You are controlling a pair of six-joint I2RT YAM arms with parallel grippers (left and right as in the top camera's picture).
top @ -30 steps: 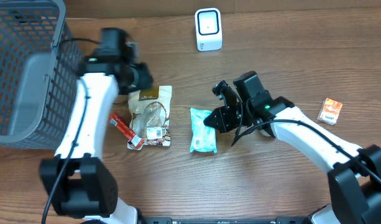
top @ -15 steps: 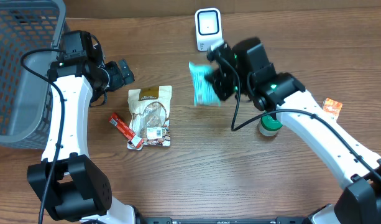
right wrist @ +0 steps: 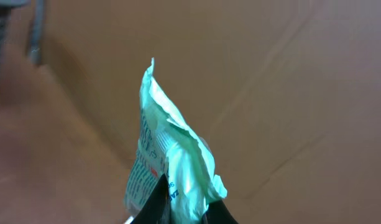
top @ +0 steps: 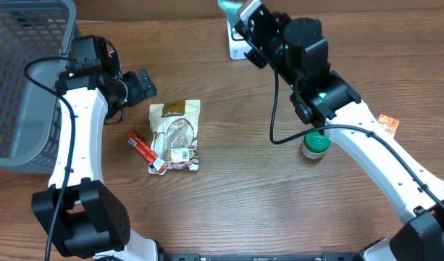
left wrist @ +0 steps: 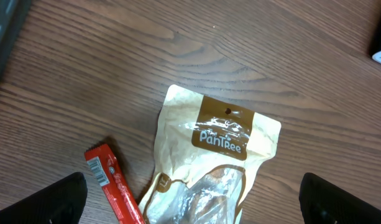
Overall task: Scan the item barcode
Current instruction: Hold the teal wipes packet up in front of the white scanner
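Right gripper (top: 245,20) clenched on teal packet (right wrist: 168,165), high over the far scanner (top: 235,49).
Probably held there to face its barcode (hidden here) at the reader; left gripper (top: 146,84) released, idle near pouch (left wrist: 218,155).

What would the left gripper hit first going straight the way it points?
Probably the tan snack bag, centred ahead of the left gripper in its wrist view; red stick sits aside. Depth unclear.
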